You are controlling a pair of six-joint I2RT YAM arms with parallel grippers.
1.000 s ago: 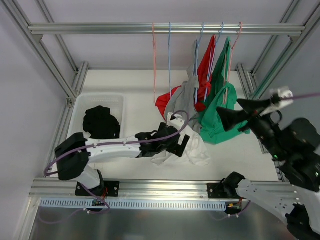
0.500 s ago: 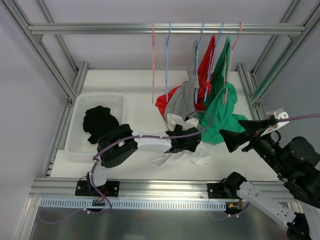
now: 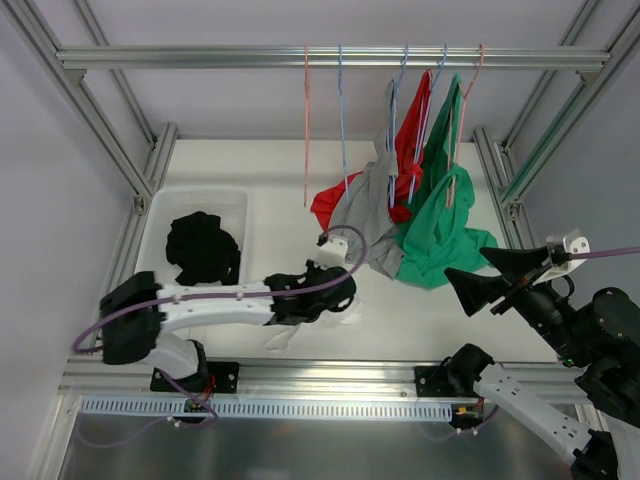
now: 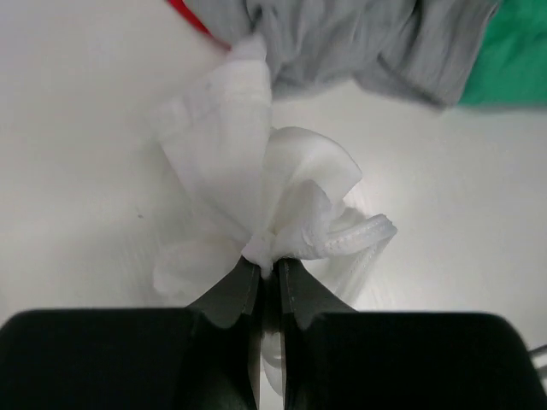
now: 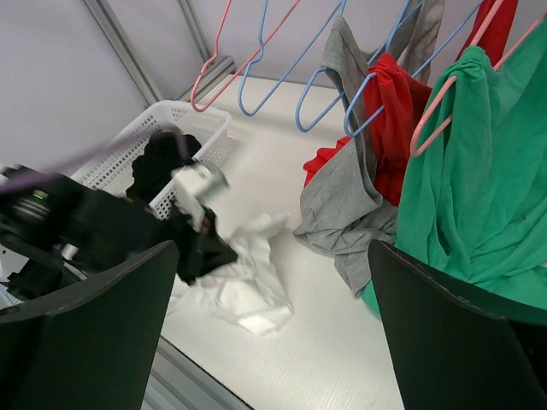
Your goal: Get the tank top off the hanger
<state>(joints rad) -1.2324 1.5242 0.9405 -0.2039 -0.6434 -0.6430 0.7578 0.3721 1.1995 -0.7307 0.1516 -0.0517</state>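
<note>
Aluminium rail (image 3: 200,57) spans the far side of a white table (image 3: 250,170), carrying a row of wire hangers. Three of them, at the right, hold a green garment (image 3: 440,235), a red garment (image 3: 412,130) and a grey garment (image 3: 365,215), all hanging down to the tabletop and bunched against one another. At the table's left edge stands a white plastic basket (image 3: 150,215) with a crumpled black garment (image 3: 203,247) inside.

The white tank top (image 4: 248,179) is off any hanger and lies in a loose heap on the table, just in front of the grey garment's hem. The left gripper (image 4: 267,260) reaches low across the table from the left, its two dark fingers pinched together on a fold of the white fabric near a ribbed edge. The right gripper (image 3: 465,263) hovers at the right side, beside the green garment, fingers spread wide and holding nothing.

A bare pink hanger (image 3: 306,130) and a bare blue hanger (image 3: 342,120) hang left of the clothes.
</note>
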